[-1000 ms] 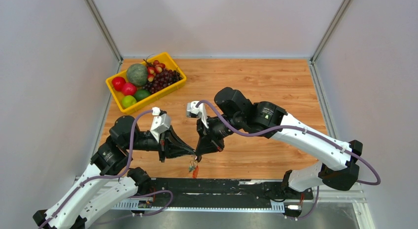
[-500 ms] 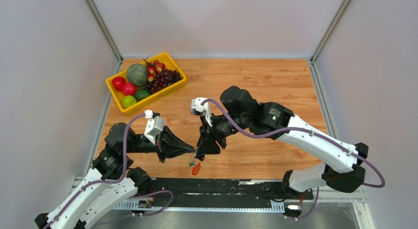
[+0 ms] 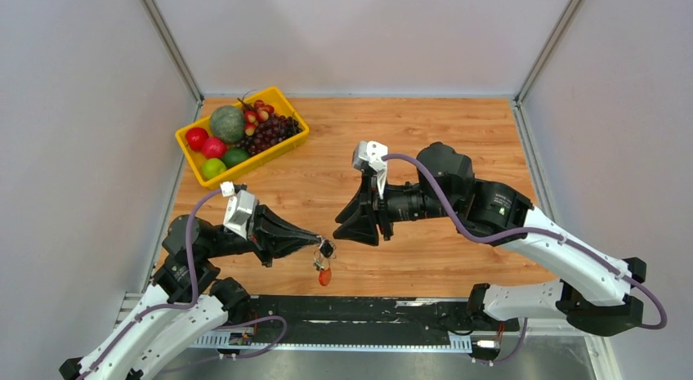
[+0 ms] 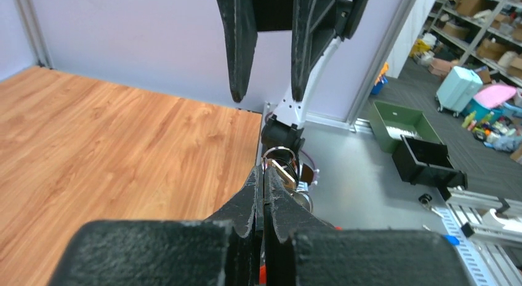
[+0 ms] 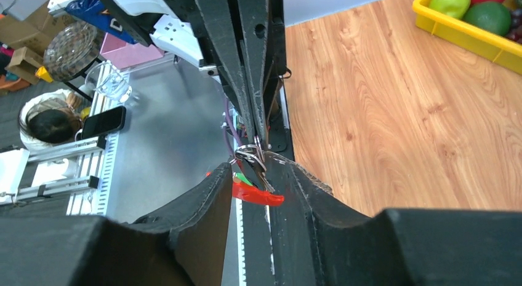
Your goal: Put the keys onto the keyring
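My left gripper [image 3: 319, 246] is shut on the keyring [image 3: 324, 261], a small metal ring bunch held over the table's near edge. Its red oblong tag [image 3: 324, 276] dangles below. In the left wrist view the ring [image 4: 279, 154] and a silver key [image 4: 285, 174] stick out just past my pinched left gripper [image 4: 263, 170]. My right gripper [image 3: 337, 231] stands open just right of the bunch, apart from it. From the right wrist, the ring [image 5: 248, 153], a green bit [image 5: 245, 178] and the red tag [image 5: 257, 194] hang between the right gripper's [image 5: 258, 174] spread fingers. I cannot tell whether the key is threaded on.
A yellow tray [image 3: 263, 157] of fruit stands at the table's back left, its corner in the right wrist view as the tray [image 5: 468, 35]. A black rail [image 3: 368, 309] runs along the near edge under the bunch. Grey walls close in three sides.
The right gripper has opened and risen, off the bunch. The left arm has risen slightly, still pinching the keyring.
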`<state>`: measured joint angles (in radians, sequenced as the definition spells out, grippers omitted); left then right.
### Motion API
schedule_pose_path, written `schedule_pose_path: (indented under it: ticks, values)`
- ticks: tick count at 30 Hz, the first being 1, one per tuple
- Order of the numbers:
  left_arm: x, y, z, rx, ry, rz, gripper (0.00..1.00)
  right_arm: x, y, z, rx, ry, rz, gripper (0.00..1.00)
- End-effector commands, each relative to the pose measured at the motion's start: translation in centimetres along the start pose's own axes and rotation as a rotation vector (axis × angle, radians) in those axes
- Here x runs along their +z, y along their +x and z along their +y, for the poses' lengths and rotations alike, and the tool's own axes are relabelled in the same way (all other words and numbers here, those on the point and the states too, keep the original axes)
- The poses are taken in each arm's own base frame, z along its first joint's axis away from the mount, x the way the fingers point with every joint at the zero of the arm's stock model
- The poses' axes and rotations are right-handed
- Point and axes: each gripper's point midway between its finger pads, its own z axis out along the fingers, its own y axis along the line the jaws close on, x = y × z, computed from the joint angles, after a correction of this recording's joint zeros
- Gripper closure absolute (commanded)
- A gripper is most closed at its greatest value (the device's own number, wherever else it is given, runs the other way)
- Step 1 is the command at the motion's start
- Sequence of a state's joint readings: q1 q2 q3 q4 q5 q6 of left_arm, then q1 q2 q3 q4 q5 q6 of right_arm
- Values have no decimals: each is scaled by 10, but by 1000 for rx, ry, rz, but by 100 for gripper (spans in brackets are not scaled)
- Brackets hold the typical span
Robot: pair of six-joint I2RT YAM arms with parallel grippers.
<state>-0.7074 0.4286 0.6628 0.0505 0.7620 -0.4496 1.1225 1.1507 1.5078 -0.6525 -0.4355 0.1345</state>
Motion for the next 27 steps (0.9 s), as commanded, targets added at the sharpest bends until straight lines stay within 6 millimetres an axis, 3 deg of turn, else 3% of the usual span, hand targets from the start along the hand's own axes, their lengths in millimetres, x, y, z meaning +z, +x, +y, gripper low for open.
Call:
schedule_pose_path:
  ticks: [1,7,16,27]
  values:
    - [1,-27,7,13,-72,-103,100,9,-11,-7,55,47,-51,61]
    - [-1,-31,32,-27,-214,-127,100,15,-19,-30,108,194,-85,65]
    - [-7,-24,63,-85,-390,-108,100,24,-27,-49,146,305,-115,67]
    - [-10,-25,72,-95,-445,-110,100,39,-22,-72,150,423,-83,69]
